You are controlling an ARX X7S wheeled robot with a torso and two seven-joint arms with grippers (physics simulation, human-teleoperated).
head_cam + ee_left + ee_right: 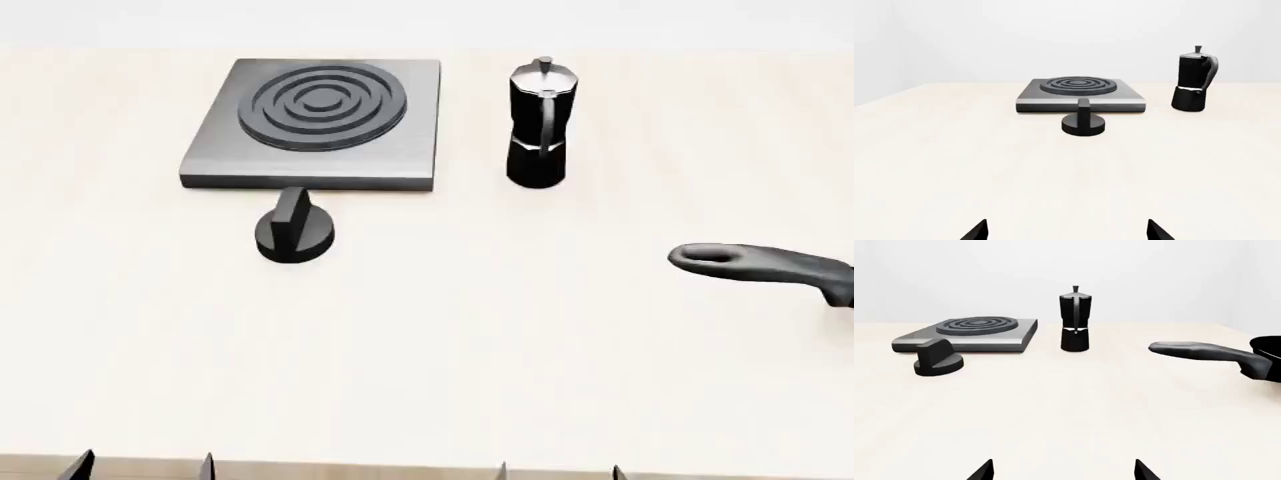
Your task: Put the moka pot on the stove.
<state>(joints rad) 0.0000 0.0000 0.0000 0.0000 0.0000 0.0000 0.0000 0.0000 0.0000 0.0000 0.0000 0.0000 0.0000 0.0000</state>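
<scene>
Both of our end effectors, left [144, 465] and right [559, 470], sit at the worktop's [441, 360] near edge, fingertips spread apart and empty. Farther off, the moka pot [541, 125] stands upright just right of the stove [315, 122], not touching it.

A pale cream worktop [441, 350] spreads out in front of me, smooth and matte, filling nearly all of my head view. Its near edge shows as a slightly darker tan strip at the bottom of that view. Beyond its far edge, my wrist cameras show a plain wall [1174, 275] of very light grey, without seams or marks. The light is soft and even, casting only faint shadows on the surface.
</scene>
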